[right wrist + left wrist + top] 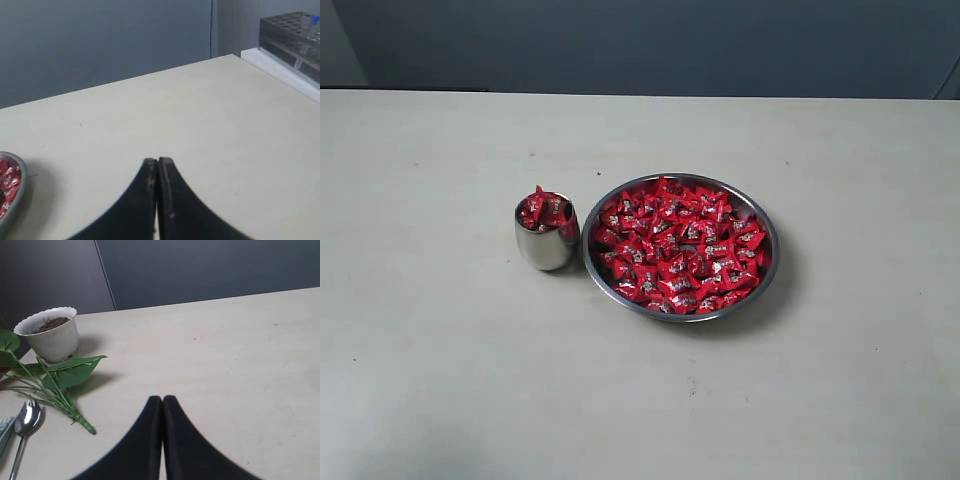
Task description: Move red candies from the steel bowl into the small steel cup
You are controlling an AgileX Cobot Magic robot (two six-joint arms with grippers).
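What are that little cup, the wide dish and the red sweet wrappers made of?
The small cup looks like polished steel: its side gleams mirror-like. The wide bowl seems the same metal, with a thin shiny rim. The candy wrappers look like glossy foil or plastic film, crinkled; which, I cannot tell.

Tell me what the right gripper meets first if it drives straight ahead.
Nothing, as far as its wrist view shows: the right gripper points over bare table toward the far edge. The steel bowl and test-tube rack lie off to either side. Depth unclear.
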